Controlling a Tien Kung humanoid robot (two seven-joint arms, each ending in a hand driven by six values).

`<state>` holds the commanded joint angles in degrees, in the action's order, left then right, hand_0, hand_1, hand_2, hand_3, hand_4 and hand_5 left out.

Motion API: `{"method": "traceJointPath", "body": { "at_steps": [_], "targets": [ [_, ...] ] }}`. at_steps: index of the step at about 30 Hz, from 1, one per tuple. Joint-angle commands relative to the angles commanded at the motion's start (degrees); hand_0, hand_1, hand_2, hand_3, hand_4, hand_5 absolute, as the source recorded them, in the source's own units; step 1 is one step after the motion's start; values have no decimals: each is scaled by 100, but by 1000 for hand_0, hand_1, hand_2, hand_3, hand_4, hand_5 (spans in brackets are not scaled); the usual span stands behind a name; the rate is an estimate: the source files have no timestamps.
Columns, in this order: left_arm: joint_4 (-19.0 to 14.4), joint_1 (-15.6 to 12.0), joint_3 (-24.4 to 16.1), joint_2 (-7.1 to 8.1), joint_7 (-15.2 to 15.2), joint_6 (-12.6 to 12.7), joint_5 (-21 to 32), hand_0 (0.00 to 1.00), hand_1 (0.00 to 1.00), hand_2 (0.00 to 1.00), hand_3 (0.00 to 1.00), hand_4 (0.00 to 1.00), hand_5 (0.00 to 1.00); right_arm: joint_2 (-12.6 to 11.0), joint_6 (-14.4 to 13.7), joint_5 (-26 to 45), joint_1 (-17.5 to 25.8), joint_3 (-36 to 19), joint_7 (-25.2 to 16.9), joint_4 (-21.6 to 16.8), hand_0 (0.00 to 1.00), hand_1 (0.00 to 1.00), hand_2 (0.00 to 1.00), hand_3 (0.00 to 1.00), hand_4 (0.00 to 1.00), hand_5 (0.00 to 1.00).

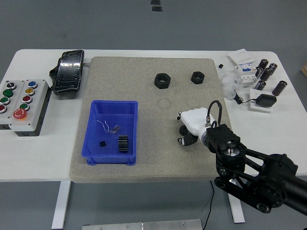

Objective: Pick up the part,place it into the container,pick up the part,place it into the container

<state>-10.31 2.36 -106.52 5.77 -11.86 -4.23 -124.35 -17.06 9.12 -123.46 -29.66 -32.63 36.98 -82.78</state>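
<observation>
Blue container (94, 139), black nuts (162, 80), beige mat (192, 67), white right hand (191, 125).

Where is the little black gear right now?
The black gear lies inside the blue bin on the mat's left side, beside a small black cube.
</observation>
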Motion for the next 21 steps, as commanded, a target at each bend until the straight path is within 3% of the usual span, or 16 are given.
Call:
{"method": "traceJointPath", "body": {
  "at_steps": [1, 2, 7, 8, 13, 14, 15, 21],
  "targets": [
    [0, 2, 6, -2, 2, 0, 6, 662, 611, 565, 625, 672, 400, 0, -14, 13, 1, 4, 0, 15, 300, 501, 639, 675, 433, 220],
    [0, 3, 7, -3, 3, -1, 7, 662, 611, 565, 626, 661, 422, 1, -21, 29, 1, 11, 0, 31, 288, 455, 465, 583, 260, 108],
    [0, 5, 18, -4, 9, 0, 23, 662, 611, 565, 626, 661, 422, 1, -87, 149, 11, 50, 0, 87, 288, 455, 465, 583, 260, 108],
    [0, 5, 16, -2, 11, 2, 23, 662, 611, 566, 626, 657, 430, 0, -114, 176, 13, 56, 0, 91, 283, 442, 375, 481, 360, 32],
    [0, 10, 20, 2, 19, 4, 36, 662, 611, 566, 626, 657, 430, -6, -219, 238, 13, 61, 0, 118, 283, 442, 375, 481, 360, 32],
    [0, 11, 23, 1, 20, 4, 41, 662, 611, 566, 627, 657, 430, -12, -249, 233, 12, 59, 0, 118, 280, 433, 319, 418, 303, 54],
    [0, 12, 23, 0, 20, 4, 43, 662, 611, 566, 627, 657, 430, -21, -285, 220, 9, 53, 0, 109, 280, 433, 319, 418, 303, 54],
    [0, 3, 0, 0, 9, 6, 17, 662, 610, 566, 626, 659, 434, -71, -588, 114, -174, -19, 0, -273, 311, 440, 315, 419, 275, 19]
  ]
}}
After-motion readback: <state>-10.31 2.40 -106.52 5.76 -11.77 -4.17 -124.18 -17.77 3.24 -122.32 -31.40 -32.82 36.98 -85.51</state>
